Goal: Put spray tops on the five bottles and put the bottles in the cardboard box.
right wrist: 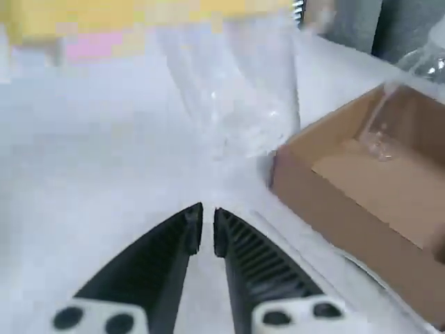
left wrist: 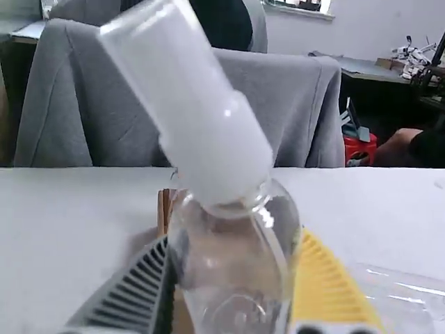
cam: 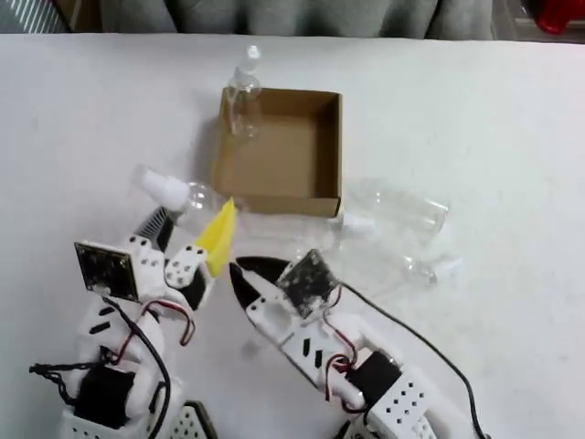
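Well, my left claw (left wrist: 233, 285) is clamped on a clear plastic bottle with a white spray top (left wrist: 229, 229), with its grey ribbed finger (left wrist: 132, 299) on one side and its yellow finger (left wrist: 327, 285) on the other. The bottle's top tilts off the vertical. From above, my left claw (cam: 187, 219) and that bottle (cam: 178, 194) sit just off the near left corner of the open brown cardboard box (cam: 274, 197), over the white worktop (cam: 475, 119).

My right claw (right wrist: 207, 223) has its black fingers (right wrist: 153, 264) drawn almost together, a thin slit between them and nothing gripped. It sits near the box's near wall, low over the worktop.

Inside the box, at its far left corner, is a second clear capped bottle (cam: 244, 96). To the right of the box lie two more clear bottles on the worktop, one (cam: 402, 208) just beside the near right corner and the other (cam: 428, 267) farther out.
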`<state>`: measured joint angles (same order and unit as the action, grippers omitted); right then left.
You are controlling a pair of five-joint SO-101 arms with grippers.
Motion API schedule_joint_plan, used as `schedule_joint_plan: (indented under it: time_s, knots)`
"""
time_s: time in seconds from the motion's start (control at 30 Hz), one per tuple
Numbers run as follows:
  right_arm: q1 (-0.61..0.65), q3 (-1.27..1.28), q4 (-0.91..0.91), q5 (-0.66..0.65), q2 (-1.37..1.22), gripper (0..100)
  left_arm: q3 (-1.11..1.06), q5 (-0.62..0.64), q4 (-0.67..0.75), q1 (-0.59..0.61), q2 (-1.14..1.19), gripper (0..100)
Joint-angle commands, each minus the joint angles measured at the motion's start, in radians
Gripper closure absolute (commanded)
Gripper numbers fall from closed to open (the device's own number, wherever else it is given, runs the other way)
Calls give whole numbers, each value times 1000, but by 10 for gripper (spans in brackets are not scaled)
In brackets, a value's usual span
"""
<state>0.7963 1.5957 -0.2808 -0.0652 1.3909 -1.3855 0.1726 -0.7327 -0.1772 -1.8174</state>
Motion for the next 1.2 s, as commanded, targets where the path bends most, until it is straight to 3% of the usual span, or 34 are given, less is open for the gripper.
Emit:
schedule_joint_plan:
  time_s: [0.0, 0.33, 0.63, 0.87, 1.17]
  knots:
    - [-110, -61, -102, -25, 2, 983, 11, -46, 75, 16, 5, 980]
    - [-452, -63, -377, -32, 2, 983, 150, -48, 273, 18, 420, 980]
    - [-869, -8, -401, -35, 1, 981, 213, -48, 586, 16, 776, 980]
    - [-900, 66, -372, -35, 2, 982, 249, -48, 844, 8, 1006, 980]
    - [-901, 72, -374, -35, 2, 982, 519, -48, 850, 18, 1392, 980]
